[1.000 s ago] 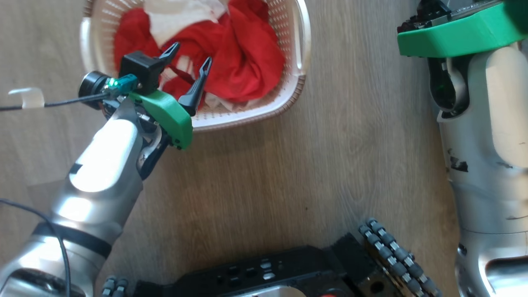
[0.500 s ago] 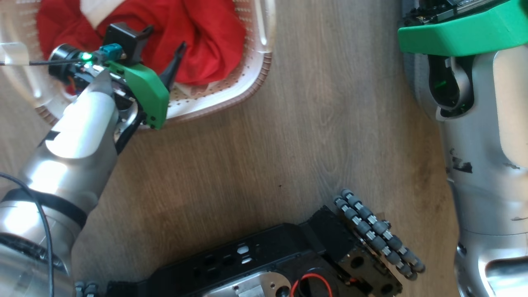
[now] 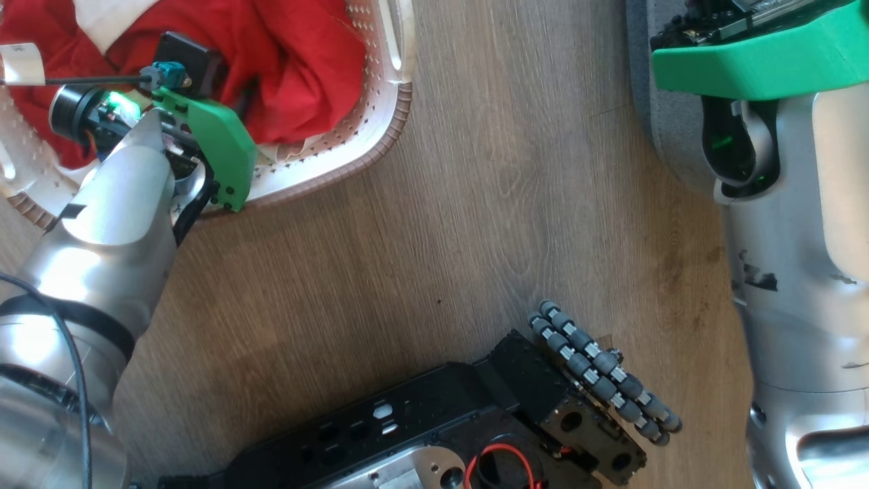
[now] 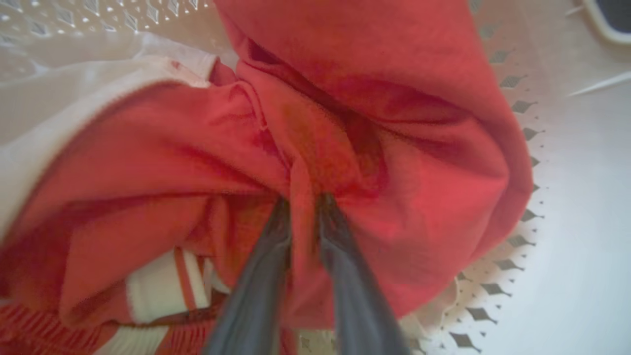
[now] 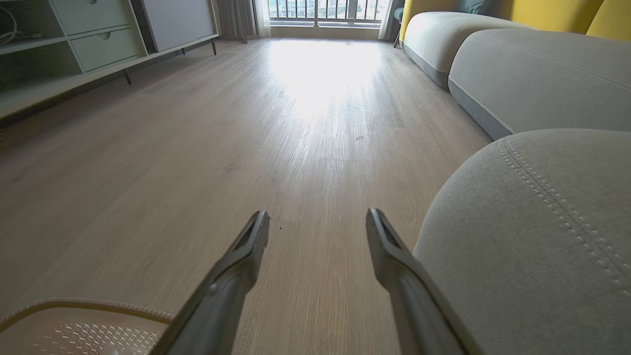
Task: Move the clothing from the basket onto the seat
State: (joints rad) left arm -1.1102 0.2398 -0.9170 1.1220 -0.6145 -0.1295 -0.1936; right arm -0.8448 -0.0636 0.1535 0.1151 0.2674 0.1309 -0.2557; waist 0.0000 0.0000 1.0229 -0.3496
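Note:
The clothing (image 3: 285,75) is a heap of red fabric with white panels, lying in the cream perforated basket (image 3: 380,136) at the head view's top left. My left gripper (image 3: 237,102) reaches down into the heap, its fingertips buried in the cloth. In the left wrist view the left gripper (image 4: 303,199) is closing on a raised fold of the clothing (image 4: 394,148), with the basket wall (image 4: 567,172) behind. My right gripper (image 5: 318,222) hangs open over the floor, just left of the grey seat (image 5: 542,236). The seat's edge (image 3: 652,122) sits at the head view's top right.
My black wheeled base (image 3: 475,421) occupies the bottom of the head view. Wooden floor lies between basket and seat. More grey sofa cushions (image 5: 542,74) stretch beyond the seat. A low cabinet (image 5: 74,49) lines the far left wall. The basket rim (image 5: 88,308) is at the right wrist view's lower left.
The head camera has shifted, so the basket sits further left. My left gripper has dropped into the basket, and its open fingers are closing on a red fold.

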